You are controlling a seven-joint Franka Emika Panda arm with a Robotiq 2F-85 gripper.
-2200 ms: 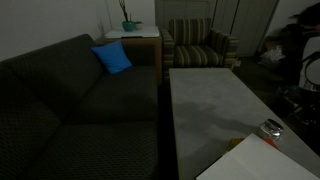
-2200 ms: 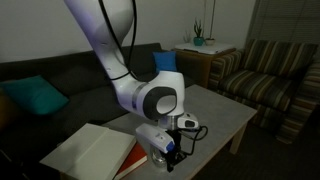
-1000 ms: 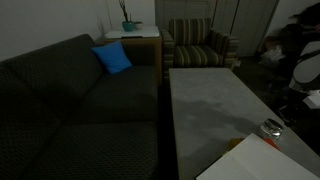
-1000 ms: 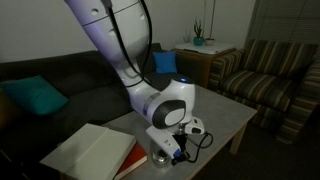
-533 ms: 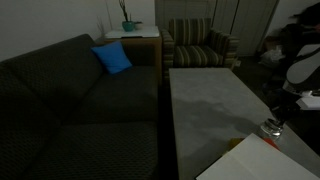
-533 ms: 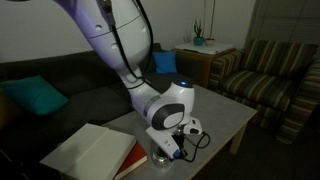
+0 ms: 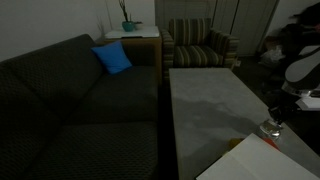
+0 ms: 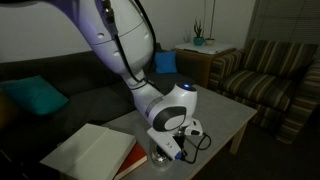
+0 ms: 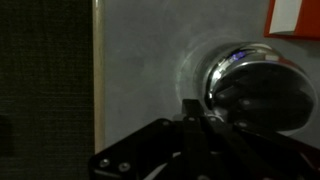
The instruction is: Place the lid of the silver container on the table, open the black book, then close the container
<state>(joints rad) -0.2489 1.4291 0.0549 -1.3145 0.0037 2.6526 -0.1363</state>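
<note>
claw: the gripper (image 9: 192, 110) is coming into the wrist view from the bottom edge with its dark fingers pressed together, so it is standing closed; whether anything thin is pinched between them cannot be told.
claw in the room: in both exterior views the gripper (image 7: 272, 112) (image 8: 164, 152) is pointing down over the table's near end, hanging from the white arm (image 8: 120, 45).
container: the silver container (image 9: 255, 85) is sitting on the table (image 9: 140, 70), shiny and round, filling the right half of the wrist view.
container versus claw: the tin is lying just beside the closed fingertips, on their right in the wrist view, its rim looking as if it is touching them; in an exterior view the silver container (image 7: 270, 128) is showing directly under the claw.
lid: it is not showing apart from the tin's bright top, so its place cannot be told.
book: the black book (image 8: 88, 150) is lying open with pale pages up, near the claw on the table (image 8: 225, 115); its pale corner (image 7: 245, 165) is reaching in at the bottom of an exterior view, close to the tin.
orange-red patch: an orange-red patch (image 9: 293, 14) is showing in the wrist view's top right corner, beyond the tin.
surroundings: a dark sofa (image 7: 80, 110) with a blue cushion (image 7: 112, 58) is running along the table (image 7: 205, 100), and a striped armchair (image 7: 200, 45) is standing at the far end.
</note>
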